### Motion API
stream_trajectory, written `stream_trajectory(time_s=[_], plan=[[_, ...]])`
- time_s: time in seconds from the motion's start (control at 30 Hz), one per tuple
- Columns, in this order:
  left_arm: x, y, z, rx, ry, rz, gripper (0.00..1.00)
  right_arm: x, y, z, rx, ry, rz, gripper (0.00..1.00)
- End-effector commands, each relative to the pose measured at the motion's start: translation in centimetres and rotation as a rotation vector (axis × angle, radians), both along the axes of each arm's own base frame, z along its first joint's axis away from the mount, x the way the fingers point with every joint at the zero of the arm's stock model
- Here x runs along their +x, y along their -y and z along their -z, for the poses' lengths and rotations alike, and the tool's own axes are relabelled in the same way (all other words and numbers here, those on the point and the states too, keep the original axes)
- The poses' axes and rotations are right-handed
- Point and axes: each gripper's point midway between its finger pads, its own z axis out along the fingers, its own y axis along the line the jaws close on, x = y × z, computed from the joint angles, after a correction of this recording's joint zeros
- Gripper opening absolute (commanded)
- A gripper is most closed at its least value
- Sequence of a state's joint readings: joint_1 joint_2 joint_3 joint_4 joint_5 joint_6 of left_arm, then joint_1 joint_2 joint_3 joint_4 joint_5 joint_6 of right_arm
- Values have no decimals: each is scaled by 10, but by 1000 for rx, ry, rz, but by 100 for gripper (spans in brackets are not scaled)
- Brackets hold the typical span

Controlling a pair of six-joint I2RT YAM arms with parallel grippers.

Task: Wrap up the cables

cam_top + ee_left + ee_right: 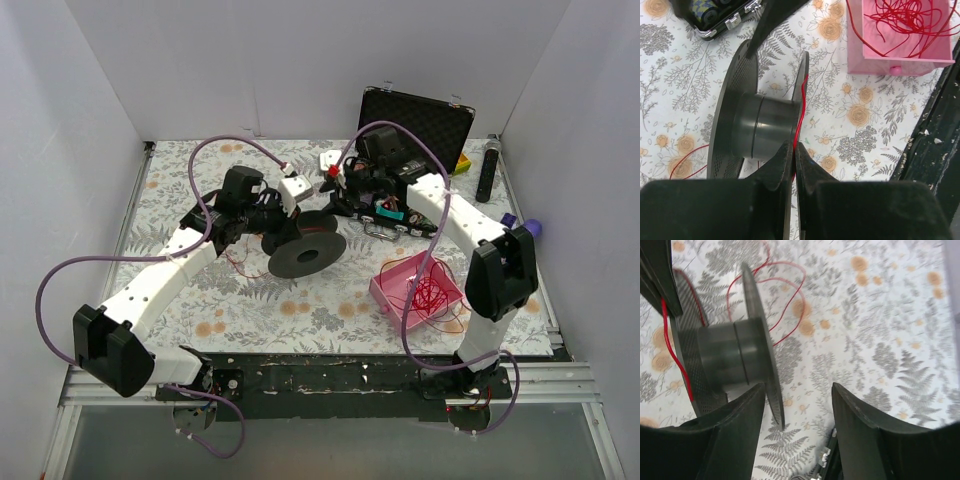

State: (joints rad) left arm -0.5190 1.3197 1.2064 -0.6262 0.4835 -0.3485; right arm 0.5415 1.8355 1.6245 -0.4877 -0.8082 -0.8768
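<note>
A black spool (306, 251) lies on its side on the floral table; it also shows in the left wrist view (757, 127) and the right wrist view (722, 357). My left gripper (794, 145) is shut on a thin red cable (799, 112) that runs up along the spool's right flange. In the top view the left gripper (285, 222) is over the spool. My right gripper (797, 387) is open, with nothing between its jaws. Red cable (671, 347) hangs by the spool's other flange. More red cable (430, 292) is piled in a pink tray (385, 290).
An open black case (418, 118) stands at the back, with small parts and a black remote-like bar (487, 172) beside it. Loose red cable loops (785, 295) lie on the table by the spool. The pink tray (900, 62) is near the black front rail (935, 135).
</note>
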Motion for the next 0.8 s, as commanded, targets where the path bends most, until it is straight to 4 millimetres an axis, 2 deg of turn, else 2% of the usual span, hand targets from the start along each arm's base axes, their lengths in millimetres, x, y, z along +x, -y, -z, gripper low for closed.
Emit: stream_trajectory(time_s=[0.0,0.13,0.23,0.3,0.4,0.53,0.6,0.77], plan=[[-29,-2,29,15,-174,28,0,13,-3,-80,185,154,102,64],[-39,3,35,-11,-220,59,0,17,0,-79,180,120,162,65],[-37,12,22,-65,-229,58,0,30,6,-85,181,94,283,64],[-24,12,15,-74,-205,-2,0,36,12,-93,194,75,366,64],[4,1,18,-24,-131,-141,0,39,20,-104,223,33,465,64],[22,-14,29,34,-81,-251,0,24,21,-107,248,-18,450,64],[24,-18,34,47,-79,-273,0,13,18,-97,252,-46,404,64],[23,-18,25,25,-77,-296,0,-20,8,-86,268,-127,242,64]])
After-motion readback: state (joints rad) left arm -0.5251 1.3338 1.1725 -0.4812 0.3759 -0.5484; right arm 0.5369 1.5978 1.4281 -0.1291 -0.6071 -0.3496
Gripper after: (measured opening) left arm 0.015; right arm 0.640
